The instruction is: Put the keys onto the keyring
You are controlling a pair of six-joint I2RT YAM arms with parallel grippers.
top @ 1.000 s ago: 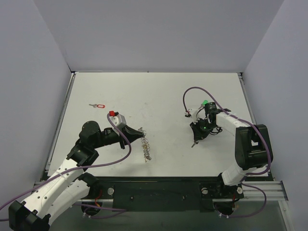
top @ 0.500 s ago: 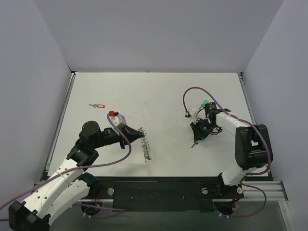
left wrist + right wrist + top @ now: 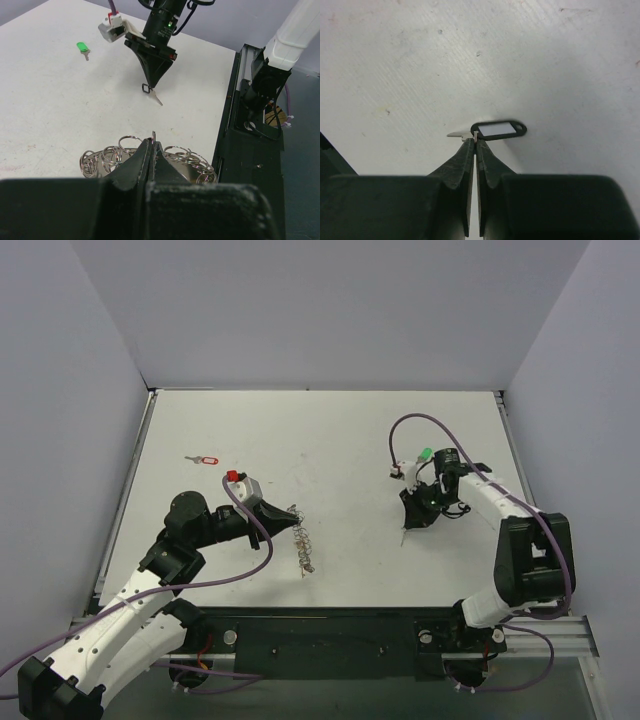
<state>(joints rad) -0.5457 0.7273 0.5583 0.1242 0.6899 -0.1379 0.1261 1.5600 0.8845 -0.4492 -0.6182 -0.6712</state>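
Note:
My left gripper (image 3: 291, 512) is shut on one ring of the keyring (image 3: 303, 545), a bunch of silver rings that trails toward the near edge. In the left wrist view the rings (image 3: 112, 156) fan out on both sides of the closed fingertips (image 3: 152, 142). My right gripper (image 3: 406, 527) points down and is shut on the small ring of a silver key with a dark plastic tag (image 3: 497, 129), its blade (image 3: 457, 134) sticking out toward the near edge, close to the table. This key also shows in the left wrist view (image 3: 156, 96). A green-headed key (image 3: 425, 454) and a red-headed key (image 3: 207, 459) lie loose.
The white table (image 3: 320, 440) is walled by grey panels at the back and sides. A black rail (image 3: 330, 640) with the arm bases runs along the near edge. Purple cables loop over both wrists.
The right wrist has risen slightly, carrying the dark-tagged key with it. The left arm and the keyring have not moved.

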